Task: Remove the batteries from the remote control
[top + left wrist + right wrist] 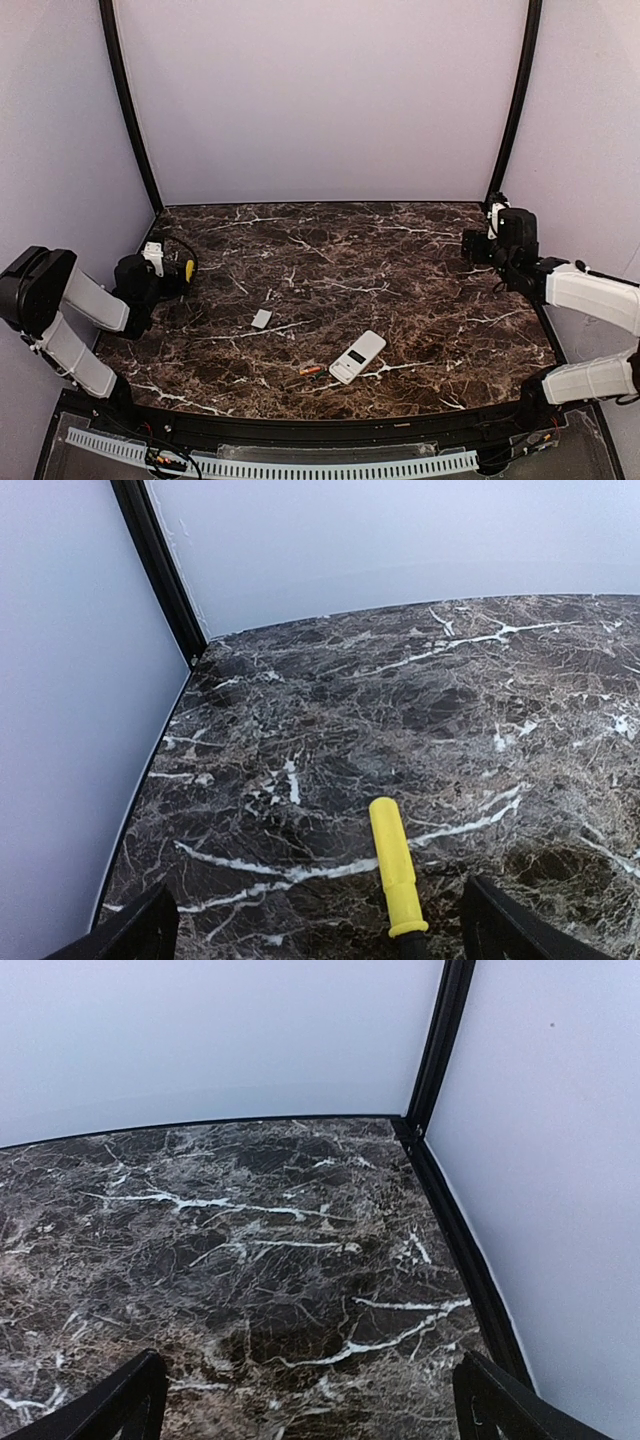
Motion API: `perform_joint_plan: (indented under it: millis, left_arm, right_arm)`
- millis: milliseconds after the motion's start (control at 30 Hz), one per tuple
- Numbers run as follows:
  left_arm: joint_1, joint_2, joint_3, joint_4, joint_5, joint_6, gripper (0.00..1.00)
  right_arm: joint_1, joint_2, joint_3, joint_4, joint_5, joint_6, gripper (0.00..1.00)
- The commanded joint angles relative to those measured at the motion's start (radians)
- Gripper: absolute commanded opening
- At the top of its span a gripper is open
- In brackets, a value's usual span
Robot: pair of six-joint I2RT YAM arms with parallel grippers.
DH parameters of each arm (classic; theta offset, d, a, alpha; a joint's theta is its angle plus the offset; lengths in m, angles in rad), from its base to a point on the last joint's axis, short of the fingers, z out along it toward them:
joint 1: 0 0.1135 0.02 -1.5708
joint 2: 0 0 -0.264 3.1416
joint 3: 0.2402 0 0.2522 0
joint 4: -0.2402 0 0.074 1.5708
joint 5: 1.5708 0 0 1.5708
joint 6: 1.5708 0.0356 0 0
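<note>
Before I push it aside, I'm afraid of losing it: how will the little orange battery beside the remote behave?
The battery is a thin cylinder lying on its side, so it will probably roll. The marble table looks smooth, so little would stop it.

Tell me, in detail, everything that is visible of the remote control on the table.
The remote control is a small flat white bar, plastic by its look, with rounded ends and a small dark rectangular window on its upper face. It lies flat and diagonal on the marble table, near the front edge, right of the middle. A thin orange-red battery lies close by its near end; whether they touch is unclear. Nothing grips it.
</note>
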Motion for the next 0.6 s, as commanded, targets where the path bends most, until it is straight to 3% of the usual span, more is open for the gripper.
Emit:
perform_joint_plan:
  millis: [0, 200, 367, 567]
  left_arm:
    - [0.01, 0.055, -0.03, 0.157, 0.007, 0.003, 0.99]
    - [0.013, 0.057, -0.028, 0.151, 0.01, -0.001, 0.99]
    - [0.012, 0.058, -0.03, 0.155, 0.008, 0.0, 0.98]
    - [0.013, 0.058, -0.03, 0.156, 0.007, 0.0, 0.99]
  right_arm:
    - [-0.028, -0.013, -0.12, 0.279, 0.02, -0.149, 0.99]
    - [-0.111, 0.056, -0.276, 0.55, -0.113, -0.262, 0.99]
    - [-0.234, 0.179, -0.372, 0.841, -0.369, -0.261, 0.99]
    - [-0.306, 0.271, -0.369, 0.977, -0.536, -0.285, 0.99]
